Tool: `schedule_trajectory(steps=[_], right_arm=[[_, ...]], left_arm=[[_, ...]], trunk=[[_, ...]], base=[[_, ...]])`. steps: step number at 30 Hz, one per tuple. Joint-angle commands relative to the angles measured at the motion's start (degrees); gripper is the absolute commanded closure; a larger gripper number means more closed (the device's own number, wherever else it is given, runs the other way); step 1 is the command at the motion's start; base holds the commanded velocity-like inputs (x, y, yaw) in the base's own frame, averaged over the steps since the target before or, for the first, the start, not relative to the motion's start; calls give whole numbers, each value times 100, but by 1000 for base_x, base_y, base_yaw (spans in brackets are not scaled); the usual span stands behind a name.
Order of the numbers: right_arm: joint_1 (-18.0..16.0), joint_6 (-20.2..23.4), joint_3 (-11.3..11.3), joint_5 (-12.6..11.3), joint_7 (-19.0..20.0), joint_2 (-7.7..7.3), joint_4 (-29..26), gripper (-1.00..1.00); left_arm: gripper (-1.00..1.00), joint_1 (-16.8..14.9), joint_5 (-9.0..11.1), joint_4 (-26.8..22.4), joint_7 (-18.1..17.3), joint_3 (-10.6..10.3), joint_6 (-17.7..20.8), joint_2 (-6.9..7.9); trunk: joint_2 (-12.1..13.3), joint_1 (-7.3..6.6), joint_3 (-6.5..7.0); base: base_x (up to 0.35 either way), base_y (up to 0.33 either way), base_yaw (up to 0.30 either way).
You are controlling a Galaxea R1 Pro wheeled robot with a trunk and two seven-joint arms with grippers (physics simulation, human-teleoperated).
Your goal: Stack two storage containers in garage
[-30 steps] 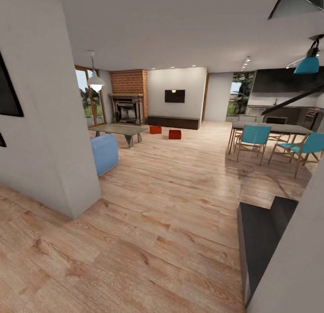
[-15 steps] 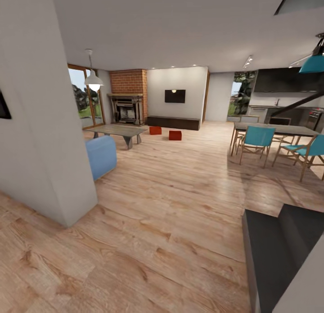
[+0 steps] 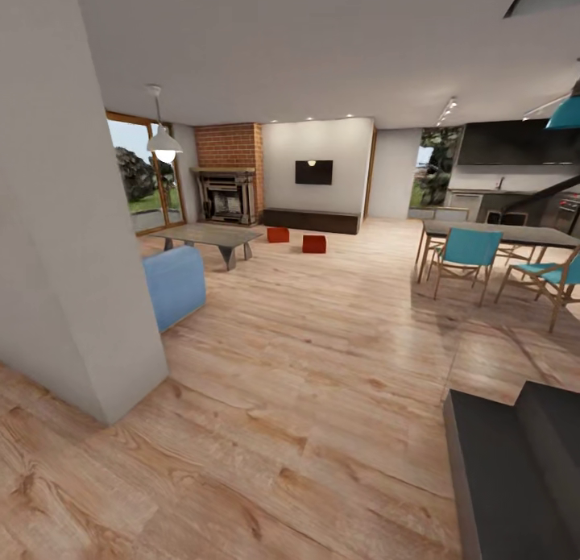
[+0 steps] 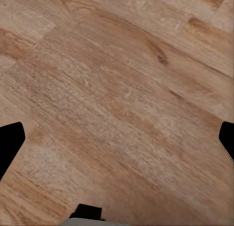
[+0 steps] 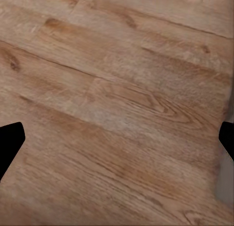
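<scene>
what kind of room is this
Likely an open-plan living room beside a dining area: brick fireplace, wall TV, and a dining table with teal chairs on wood plank flooring.

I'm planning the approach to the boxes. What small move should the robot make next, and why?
Probably drive straight ahead over the wood floor. The two storage containers sit far off by the dark low cabinet, beyond reach. The path between the blue sofa and the dining chairs looks open. Both pincers, left and right, hang open and empty.
</scene>
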Motion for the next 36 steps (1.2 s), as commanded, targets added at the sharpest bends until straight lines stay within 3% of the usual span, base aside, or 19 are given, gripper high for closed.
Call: schedule_trajectory(steps=[1, 36], right_arm=[[3, -3, 5, 2, -24, 1, -10, -100], [3, 0, 13, 2, -26, 1, -8, -100]], left_arm=[[-100, -10, 9, 21, -3, 15, -31, -1], [-100, -10, 14, 21, -4, 17, -40, 12]], trunk=[[-2, 4, -5], [-2, 4, -5]], base=[[323, 0, 0], [326, 0, 0]])
